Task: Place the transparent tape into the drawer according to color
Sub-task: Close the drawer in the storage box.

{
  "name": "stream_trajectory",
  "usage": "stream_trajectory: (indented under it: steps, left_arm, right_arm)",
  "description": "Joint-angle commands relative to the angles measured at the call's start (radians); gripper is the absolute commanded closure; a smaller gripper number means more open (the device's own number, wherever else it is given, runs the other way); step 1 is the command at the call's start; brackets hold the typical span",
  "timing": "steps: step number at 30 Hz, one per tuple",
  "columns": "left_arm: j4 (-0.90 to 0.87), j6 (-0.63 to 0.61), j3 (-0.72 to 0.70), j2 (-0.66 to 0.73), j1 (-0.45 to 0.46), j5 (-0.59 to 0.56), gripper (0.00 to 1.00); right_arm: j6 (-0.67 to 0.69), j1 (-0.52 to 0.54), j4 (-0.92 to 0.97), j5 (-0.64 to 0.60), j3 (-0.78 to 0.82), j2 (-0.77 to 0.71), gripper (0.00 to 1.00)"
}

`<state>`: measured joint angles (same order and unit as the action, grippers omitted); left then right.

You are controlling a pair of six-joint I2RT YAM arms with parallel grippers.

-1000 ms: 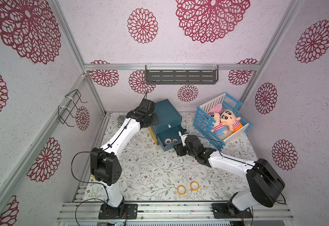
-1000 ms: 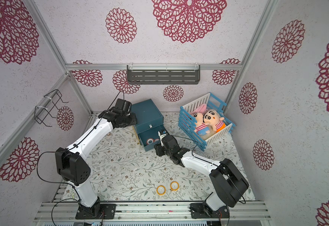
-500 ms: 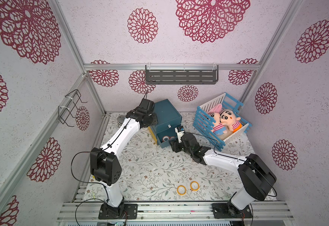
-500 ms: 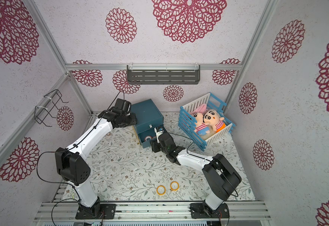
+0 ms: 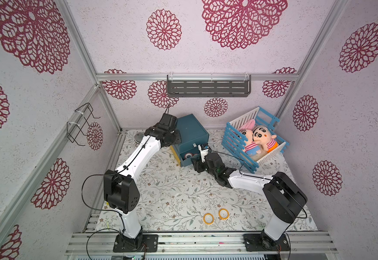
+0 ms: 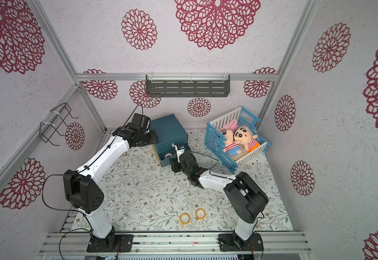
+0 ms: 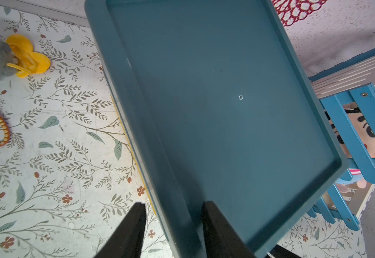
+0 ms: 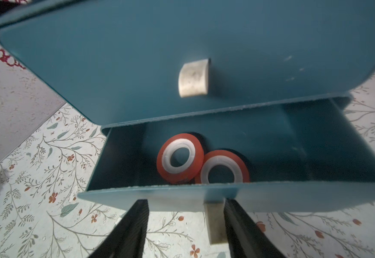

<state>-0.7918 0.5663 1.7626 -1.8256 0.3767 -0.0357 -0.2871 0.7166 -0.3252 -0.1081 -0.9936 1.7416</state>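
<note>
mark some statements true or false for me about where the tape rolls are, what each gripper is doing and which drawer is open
1. Two red tape rolls lie in the open lower drawer. True.
2. The yellow-orange rolls are in that drawer too. False: both lie on the table near its front edge.
3. The right gripper holds a roll. False: it holds no roll; only the drawer's handle stands between its fingers.
4. The left gripper straddles the top rim of the cabinet. True.
5. The upper drawer is pulled out. False: it is shut.
6. Two plush dolls sit in the blue crate. True.
</note>
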Motion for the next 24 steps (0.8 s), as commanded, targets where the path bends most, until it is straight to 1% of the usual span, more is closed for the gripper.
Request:
stream_trajectory:
  steps: [1,7,17,24]
  left_arm:
    - [-0.023,-0.024,-0.006,0.003,-0.007,0.013,0.52]
    - [-0.026,-0.028,-0.010,0.003,-0.007,0.016,0.52]
    - [-0.023,-0.029,-0.013,0.003,-0.007,0.029,0.52]
    - [-0.024,-0.030,-0.012,0.006,-0.007,0.035,0.53]
  right_arm:
    - [0.027,0.010,-0.099,-0.013,-0.050,0.022,0.39]
    - [0.034,0.012,-0.135,-0.017,-0.088,0.078,0.39]
    - [0.030,0.017,-0.203,-0.038,-0.111,0.133,0.39]
    - [0.029,0.021,-0.218,-0.043,-0.132,0.166,0.38]
